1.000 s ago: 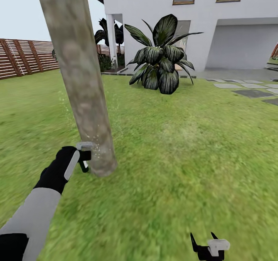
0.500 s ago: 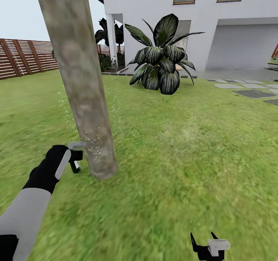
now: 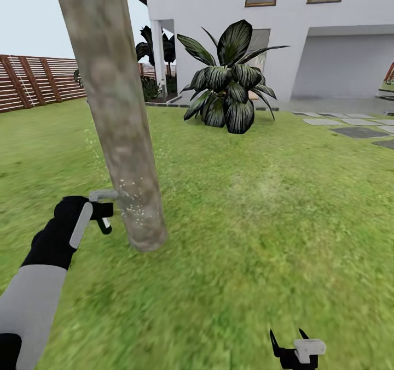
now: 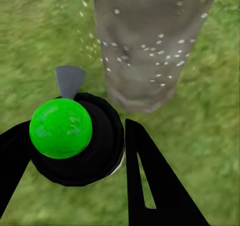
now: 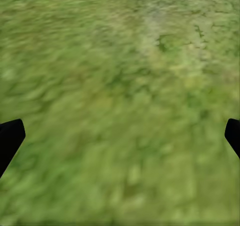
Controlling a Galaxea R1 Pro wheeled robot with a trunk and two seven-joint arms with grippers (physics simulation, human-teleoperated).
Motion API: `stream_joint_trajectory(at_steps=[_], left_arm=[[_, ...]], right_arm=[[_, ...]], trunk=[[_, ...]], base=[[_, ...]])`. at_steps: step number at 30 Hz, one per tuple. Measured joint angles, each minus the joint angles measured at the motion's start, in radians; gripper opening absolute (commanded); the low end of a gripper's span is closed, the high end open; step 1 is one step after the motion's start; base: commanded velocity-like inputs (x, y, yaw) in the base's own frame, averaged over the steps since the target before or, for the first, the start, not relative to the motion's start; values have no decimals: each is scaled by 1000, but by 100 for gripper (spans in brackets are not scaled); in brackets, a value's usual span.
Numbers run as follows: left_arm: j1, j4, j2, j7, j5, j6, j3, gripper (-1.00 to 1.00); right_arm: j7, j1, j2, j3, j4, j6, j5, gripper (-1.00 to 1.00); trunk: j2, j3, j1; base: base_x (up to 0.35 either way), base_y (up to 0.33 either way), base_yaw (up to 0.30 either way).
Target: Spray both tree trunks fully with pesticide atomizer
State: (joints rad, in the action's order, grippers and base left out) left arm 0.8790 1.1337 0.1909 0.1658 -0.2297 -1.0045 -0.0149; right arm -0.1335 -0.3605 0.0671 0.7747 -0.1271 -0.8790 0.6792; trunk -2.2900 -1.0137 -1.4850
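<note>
The left tool [image 3: 101,217] pinches the pesticide atomizer [image 3: 104,209] just beside the tree trunk [image 3: 123,140]; white specks dot the bark; a big leafy plant [image 3: 230,86] stands far behind; the right tool [image 3: 293,344] is spread over grass.

The tree trunk [image 3: 117,113] stands on the lawn [image 3: 262,206] at the left of the head view, with the pesticide atomizer [image 3: 103,211] just beside its base on the left, held in the left gripper [image 3: 90,215]. Behind the trunk to the left runs the fence [image 3: 33,80]; behind it to the right a broad-leaved plant [image 3: 227,83] stands before the house [image 3: 273,31]. Stepping stones [image 3: 350,127] lie far right, and the right gripper [image 3: 290,344] hangs over grass at the near right.
</note>
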Motion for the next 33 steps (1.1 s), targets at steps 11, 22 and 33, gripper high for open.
stream_joint_trajectory(at_steps=[11,22,33], left_arm=[[48,21,-102,3,11,-11,44,-100],[108,16,-40,2,-5,-25,61,-100],[171,16,-40,1,-69,-27,72,-100]], right_arm=[[0,0,0,0,0,0,0,100],[0,0,0,0,0,0,0,100],[0,0,0,0,0,0,0,100]], trunk=[[0,0,0],[0,0,0],[0,0,0]], base=[[0,0,0],[0,0,0],[0,0,0]])
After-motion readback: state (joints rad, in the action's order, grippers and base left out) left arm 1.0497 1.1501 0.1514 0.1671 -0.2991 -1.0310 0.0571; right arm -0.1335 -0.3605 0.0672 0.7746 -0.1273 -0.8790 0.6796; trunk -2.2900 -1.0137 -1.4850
